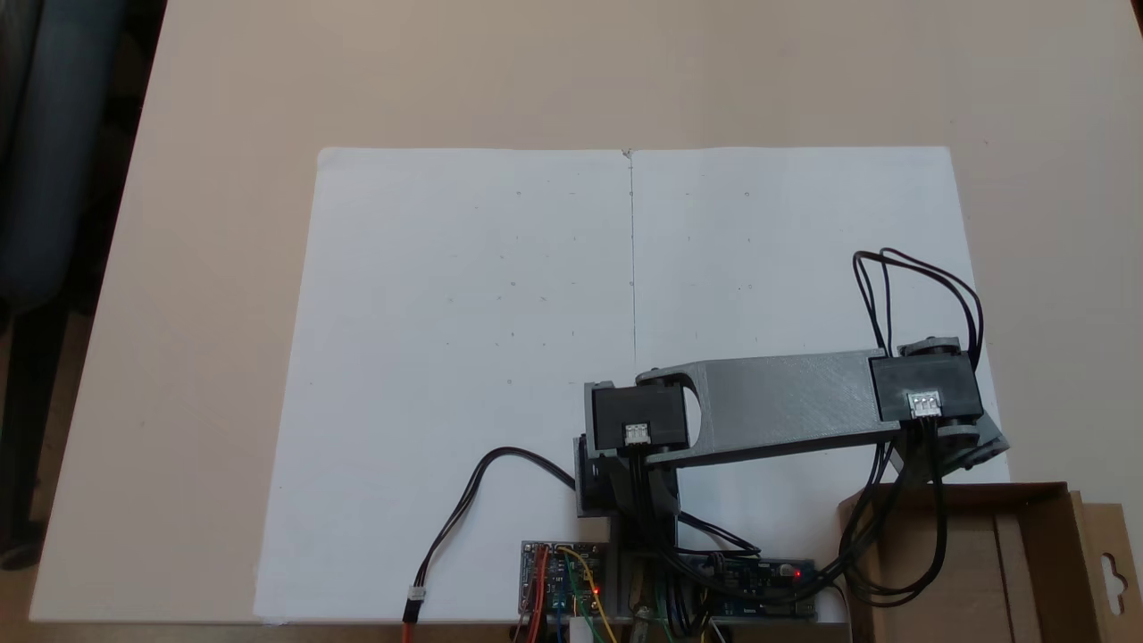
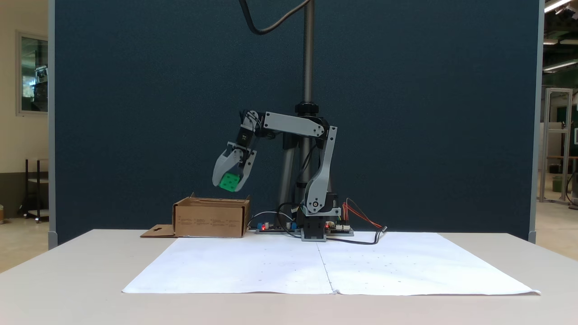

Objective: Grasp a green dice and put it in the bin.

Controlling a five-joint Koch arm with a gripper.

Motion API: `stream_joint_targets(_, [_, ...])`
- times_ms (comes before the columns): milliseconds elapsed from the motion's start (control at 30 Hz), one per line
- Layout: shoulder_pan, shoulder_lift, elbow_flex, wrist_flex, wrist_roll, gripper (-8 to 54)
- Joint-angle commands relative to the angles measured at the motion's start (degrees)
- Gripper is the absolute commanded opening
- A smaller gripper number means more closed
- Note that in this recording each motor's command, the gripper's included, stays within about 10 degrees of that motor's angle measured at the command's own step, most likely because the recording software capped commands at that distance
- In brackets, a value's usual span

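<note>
A fixed view, from front to back: white paper [image 2: 329, 266] on the table [image 2: 67, 280], then the box [image 2: 211, 220], with the gripper [image 2: 230, 184] above it, jaws clamped on the green dice [image 2: 229, 181], held clear of the rim. The dice looks light, hard and smooth, so flat opposite faces give the safest hold.
</note>
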Motion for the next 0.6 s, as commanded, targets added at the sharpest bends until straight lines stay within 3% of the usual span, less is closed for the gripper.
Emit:
stream_joint_targets(0, [5.19,0.0,-4.66,-0.09,-6.77,11.7])
stream_joint_targets(367, [12.3,-11.87,-10.02,-0.53,-5.98,11.7])
stream_joint_targets(567, [12.66,-12.74,-10.2,-0.88,7.91,11.7])
